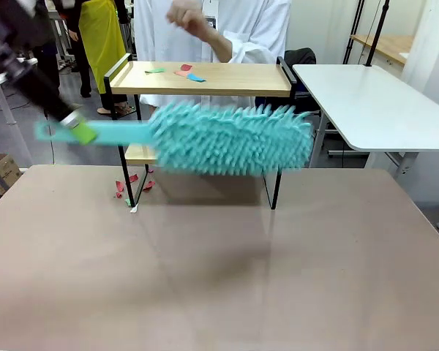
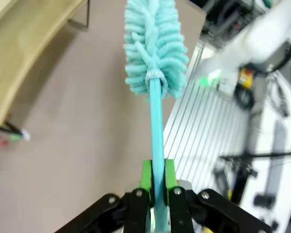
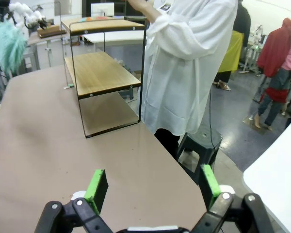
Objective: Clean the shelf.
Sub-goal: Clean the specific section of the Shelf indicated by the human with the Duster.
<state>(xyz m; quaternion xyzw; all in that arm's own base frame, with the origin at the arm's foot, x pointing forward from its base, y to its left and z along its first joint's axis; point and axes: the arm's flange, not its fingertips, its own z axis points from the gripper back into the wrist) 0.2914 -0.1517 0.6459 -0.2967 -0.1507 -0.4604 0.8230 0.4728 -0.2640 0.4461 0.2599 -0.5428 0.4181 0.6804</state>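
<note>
Because the left gripper [image 2: 157, 178] is clamped tight on the thin handle of the teal duster [image 1: 230, 139], the fluffy head stretches across the centre of the front view, in front of the shelf [image 1: 238, 79], which stands at the upper middle. Coloured paper scraps [image 1: 189, 73] on its top board are the likely target. The right gripper [image 3: 153, 187], at the bottom of its own view, is spread wide and empty, probably kept clear of the sweep.

Wooden shelf [image 1: 234, 79], shaggy cloth duster [image 1: 230, 139]
</note>
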